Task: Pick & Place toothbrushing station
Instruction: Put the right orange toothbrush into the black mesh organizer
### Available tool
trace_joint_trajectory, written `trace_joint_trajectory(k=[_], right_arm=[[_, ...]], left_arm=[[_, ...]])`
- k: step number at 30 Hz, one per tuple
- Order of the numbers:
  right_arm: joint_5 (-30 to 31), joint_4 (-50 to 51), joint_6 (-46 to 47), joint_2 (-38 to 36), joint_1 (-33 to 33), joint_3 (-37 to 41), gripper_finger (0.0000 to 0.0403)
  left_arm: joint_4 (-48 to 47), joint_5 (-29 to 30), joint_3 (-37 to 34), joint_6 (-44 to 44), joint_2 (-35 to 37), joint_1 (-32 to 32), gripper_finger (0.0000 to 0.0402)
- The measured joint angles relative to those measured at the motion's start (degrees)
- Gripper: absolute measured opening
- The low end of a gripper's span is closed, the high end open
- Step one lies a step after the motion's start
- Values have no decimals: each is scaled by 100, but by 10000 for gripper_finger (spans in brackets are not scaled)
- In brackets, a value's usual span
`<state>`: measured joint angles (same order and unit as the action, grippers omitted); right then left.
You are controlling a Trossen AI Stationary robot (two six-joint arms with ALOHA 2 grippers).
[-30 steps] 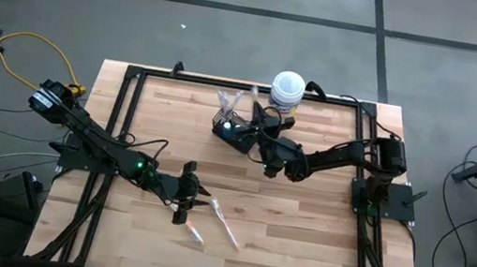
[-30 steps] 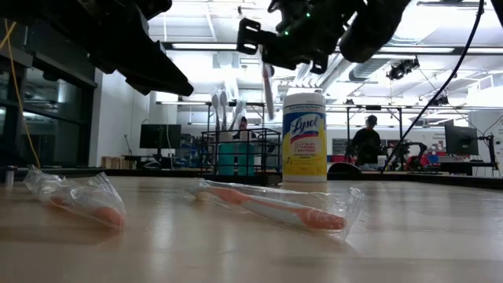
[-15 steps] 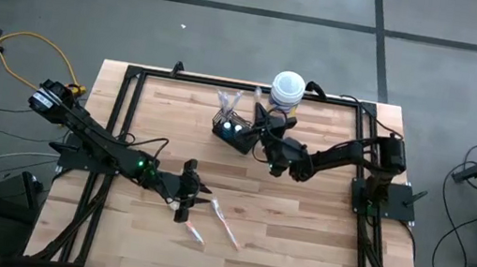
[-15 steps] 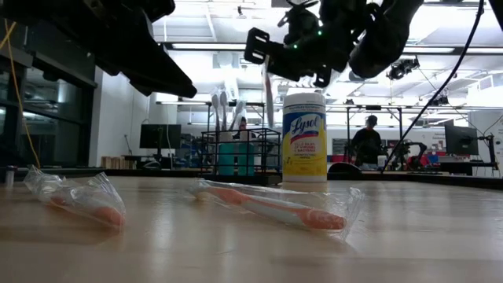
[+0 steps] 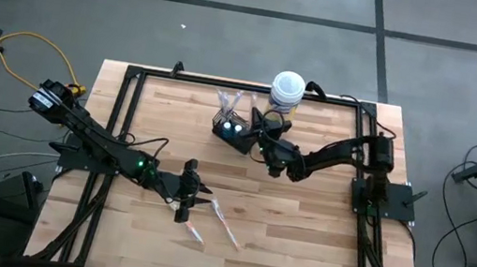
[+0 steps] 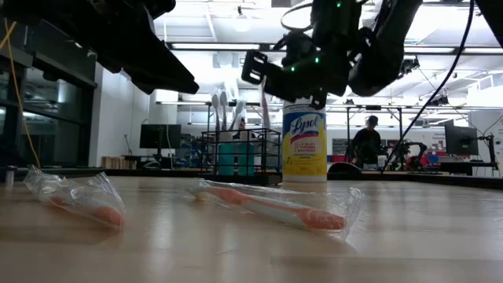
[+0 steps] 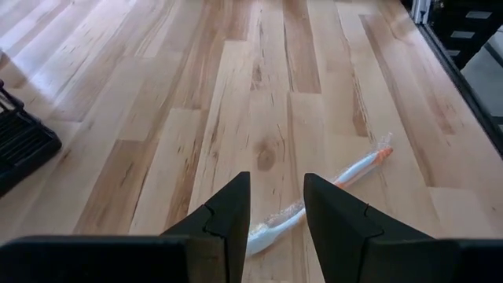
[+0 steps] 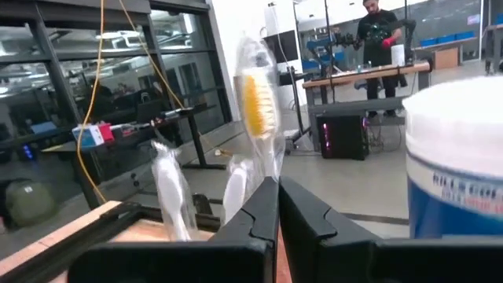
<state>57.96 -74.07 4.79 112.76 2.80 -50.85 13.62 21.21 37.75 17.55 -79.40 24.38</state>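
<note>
We could read only one word: "Lysol", in white script on a blue patch of the yellow label of the white-lidded canister point(image 6: 304, 145) standing just beside the basket point(image 6: 240, 156). Smaller print on that label was too fine to read.

Near the table's point(image 5: 316, 249) far edge, upper centre of the high view: wire basket point(image 5: 233, 132) with upright toothbrushes point(image 5: 227, 103) inside, wipes canister point(image 5: 286, 91) just right of it. Right gripper point(image 5: 261, 129) between them, clamping a wrapped toothbrush point(image 8: 255, 106). Lower centre: left gripper point(image 5: 195, 190) above two wrapped toothbrushes point(image 5: 226, 225) lying on the table.
</note>
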Motion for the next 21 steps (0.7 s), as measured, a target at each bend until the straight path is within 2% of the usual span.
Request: trace_joint_trajectory(k=[6,14,21], right_arm=[[44,-184,406,298,-17,-2,3],[310,26,746,316,-132,-7,3],[294,654,1519,316,-168,-9,3]], left_arm=[[30,0,1,-10,0,0,116],[38,0,0,-16,0,0,116],[55,0,-1,-12,0,0,116]])
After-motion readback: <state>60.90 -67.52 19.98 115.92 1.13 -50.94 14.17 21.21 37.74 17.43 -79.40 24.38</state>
